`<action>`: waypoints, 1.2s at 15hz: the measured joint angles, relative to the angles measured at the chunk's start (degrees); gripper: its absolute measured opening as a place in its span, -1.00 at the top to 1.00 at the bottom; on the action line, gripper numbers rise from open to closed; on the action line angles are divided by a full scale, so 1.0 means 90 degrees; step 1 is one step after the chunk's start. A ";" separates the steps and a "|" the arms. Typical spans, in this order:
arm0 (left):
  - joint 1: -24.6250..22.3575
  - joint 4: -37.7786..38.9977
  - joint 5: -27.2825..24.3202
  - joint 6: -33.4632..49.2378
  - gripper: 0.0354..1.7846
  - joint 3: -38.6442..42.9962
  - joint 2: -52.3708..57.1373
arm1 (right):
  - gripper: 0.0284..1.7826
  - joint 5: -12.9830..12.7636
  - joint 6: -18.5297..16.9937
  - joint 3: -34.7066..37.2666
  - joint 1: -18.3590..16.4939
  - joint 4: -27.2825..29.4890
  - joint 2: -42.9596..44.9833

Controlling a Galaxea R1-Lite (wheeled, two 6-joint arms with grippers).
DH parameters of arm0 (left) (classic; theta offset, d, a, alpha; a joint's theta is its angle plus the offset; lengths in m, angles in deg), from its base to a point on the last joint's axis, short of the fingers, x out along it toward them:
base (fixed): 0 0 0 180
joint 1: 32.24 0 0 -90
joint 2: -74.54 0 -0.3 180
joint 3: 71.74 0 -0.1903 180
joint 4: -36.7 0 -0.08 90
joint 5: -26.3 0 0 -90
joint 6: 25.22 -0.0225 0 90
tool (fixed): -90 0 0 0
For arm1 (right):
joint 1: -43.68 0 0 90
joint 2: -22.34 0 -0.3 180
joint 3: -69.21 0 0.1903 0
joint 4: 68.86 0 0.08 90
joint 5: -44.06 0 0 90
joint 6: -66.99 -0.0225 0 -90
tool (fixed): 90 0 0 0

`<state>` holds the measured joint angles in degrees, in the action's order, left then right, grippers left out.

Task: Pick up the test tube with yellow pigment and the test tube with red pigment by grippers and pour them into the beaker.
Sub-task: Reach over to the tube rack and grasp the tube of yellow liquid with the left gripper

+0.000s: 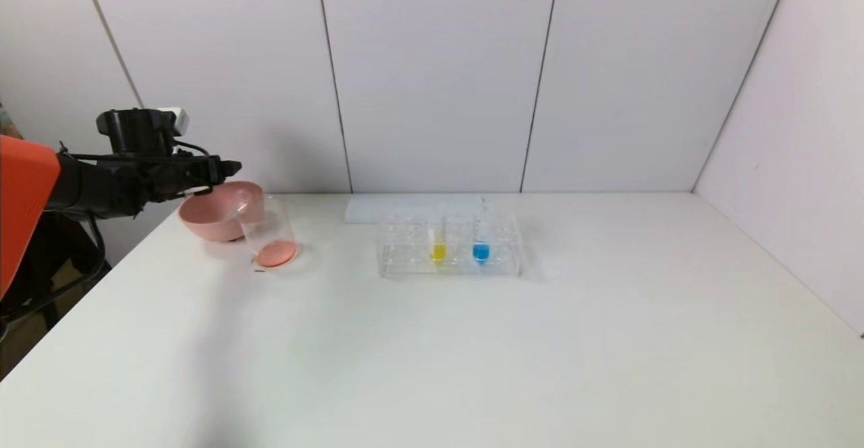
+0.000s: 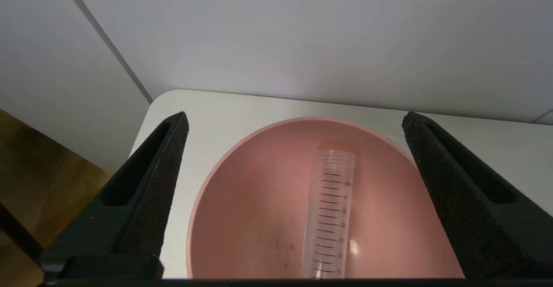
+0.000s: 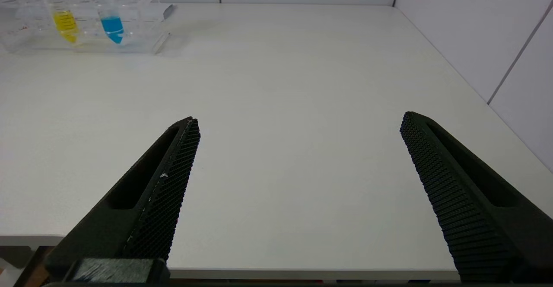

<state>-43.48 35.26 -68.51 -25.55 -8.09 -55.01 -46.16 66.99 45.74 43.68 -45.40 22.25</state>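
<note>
Head view: my left tool point(image 1: 226, 164) gapes wide, empty, above pink bowl point(image 1: 202, 222). Emptied tube point(image 2: 326, 213) lies inside. Yellow tube point(image 1: 438, 245) upright in rack point(image 1: 398, 262): light, slick, brittle; grip upper barrel. Right tool point(image 3: 298, 125) open, idle.

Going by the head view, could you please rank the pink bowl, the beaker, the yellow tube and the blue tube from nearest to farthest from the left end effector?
1. Pink bowl: directly under the open left end effector, at the table's far left.
2. Beaker: beside the bowl, reddish liquid inside.
3. Yellow tube: in the rack, its left-hand tube.
4. Blue tube: in the rack, further right.
</note>
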 joint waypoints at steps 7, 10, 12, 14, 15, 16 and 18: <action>0.0156 -0.0012 0.0046 0.0012 -0.98 0.1090 0.1403 | -0.91 0.0000 -0.0003 0.0000 0.0000 0.0000 0.0000; 0.0352 0.0000 0.0064 0.0019 -0.98 0.1864 0.2276 | -0.91 0.0001 0.0000 0.0000 0.0003 0.0000 0.0000; 0.0546 0.0009 0.0073 -0.0005 -0.98 0.2315 0.2821 | -0.91 0.0000 0.0000 0.0000 0.0000 0.0000 0.0000; 0.0784 0.0009 0.0073 -0.0018 -0.98 0.2808 0.3348 | -0.91 -0.0003 0.0000 0.0000 0.0000 0.0000 0.0000; 0.0913 0.0009 0.0076 -0.0005 -0.98 0.3063 0.3592 | -0.91 -0.0003 0.0000 0.0000 0.0000 0.0000 0.0000; 0.1025 0.0012 0.0076 0.0012 -0.98 0.3320 0.3816 | -0.91 0.0000 0.0000 0.0000 0.0000 0.0000 0.0000; 0.1222 0.0009 0.0079 0.0049 -0.98 0.3870 0.4273 | -0.91 0.0000 0.0000 0.0000 0.0000 -0.0003 0.0000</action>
<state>-32.48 35.35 -67.81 -25.11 26.74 -16.55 -46.16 66.99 45.74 43.68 -45.42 22.25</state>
